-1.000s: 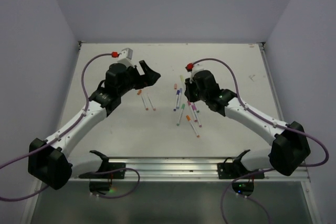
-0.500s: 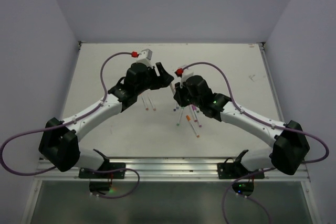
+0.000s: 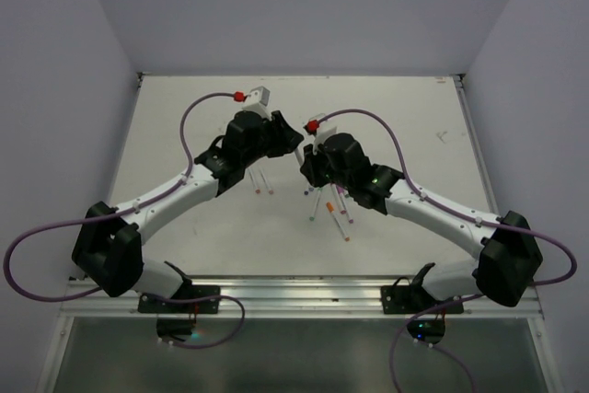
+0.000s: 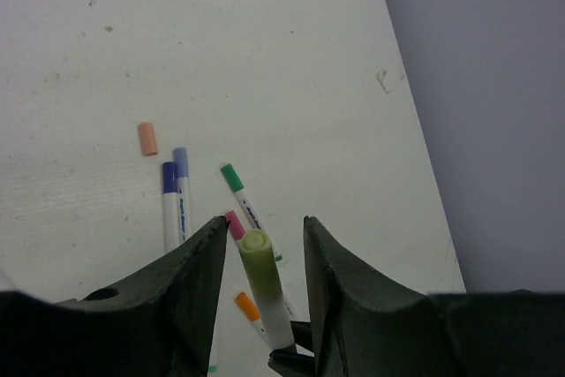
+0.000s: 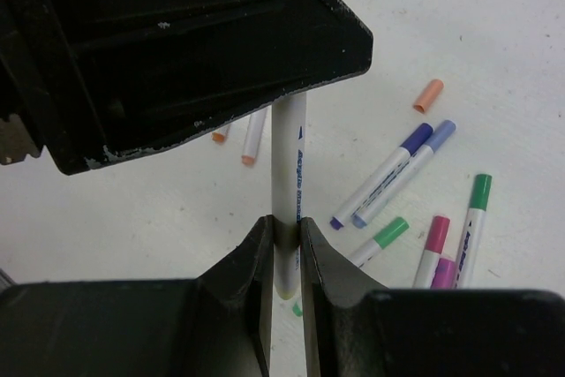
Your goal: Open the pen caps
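My right gripper (image 5: 286,222) is shut on the white barrel of a pen (image 5: 290,156) and holds it up off the table. Its yellow-green pen cap (image 4: 259,262) points at the left wrist camera. My left gripper (image 4: 265,222) straddles that cap; the left finger is almost on it and a gap shows beside the right finger, so it stands open. In the top view, the left gripper (image 3: 293,140) and the right gripper (image 3: 306,165) meet near the table's middle. A loose orange cap (image 4: 147,139) lies on the table.
Several capped pens lie under the grippers: two blue ones (image 5: 393,174), a green one (image 5: 477,218), a pink one (image 5: 433,245). One orange-capped pen and one uncapped pen (image 3: 262,181) lie to the left of them. Purple cables arc over both arms. The table's right edge (image 3: 474,144) is near a wall.
The left arm swung right until its gripper met the right one, and its jaws narrowed around the yellow-green cap. The right gripper shifted a little left, still holding the pen.
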Controlling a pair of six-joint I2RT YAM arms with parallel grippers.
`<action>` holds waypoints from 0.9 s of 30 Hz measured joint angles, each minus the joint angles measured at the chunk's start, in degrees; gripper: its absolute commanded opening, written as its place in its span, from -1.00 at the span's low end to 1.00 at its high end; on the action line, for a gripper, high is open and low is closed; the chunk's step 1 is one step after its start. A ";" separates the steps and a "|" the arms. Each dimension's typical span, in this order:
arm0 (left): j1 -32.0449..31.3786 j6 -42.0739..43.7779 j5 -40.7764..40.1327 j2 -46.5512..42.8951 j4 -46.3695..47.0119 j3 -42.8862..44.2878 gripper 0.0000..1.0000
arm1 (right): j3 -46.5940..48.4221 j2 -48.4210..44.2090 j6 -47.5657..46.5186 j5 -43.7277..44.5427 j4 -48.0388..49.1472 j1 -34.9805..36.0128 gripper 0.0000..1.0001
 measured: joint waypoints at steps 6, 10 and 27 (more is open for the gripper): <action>-0.09 -1.38 0.46 0.00 1.73 0.00 -0.47 | 0.00 0.00 0.20 0.11 0.42 0.04 -1.00; -0.07 -2.03 0.44 0.00 2.34 0.00 -0.83 | 0.00 0.00 0.66 0.26 0.98 0.07 -1.00; -0.09 -2.73 0.52 -0.72 3.96 -1.29 -1.00 | -3.32 -0.11 2.56 0.09 5.42 0.33 -0.07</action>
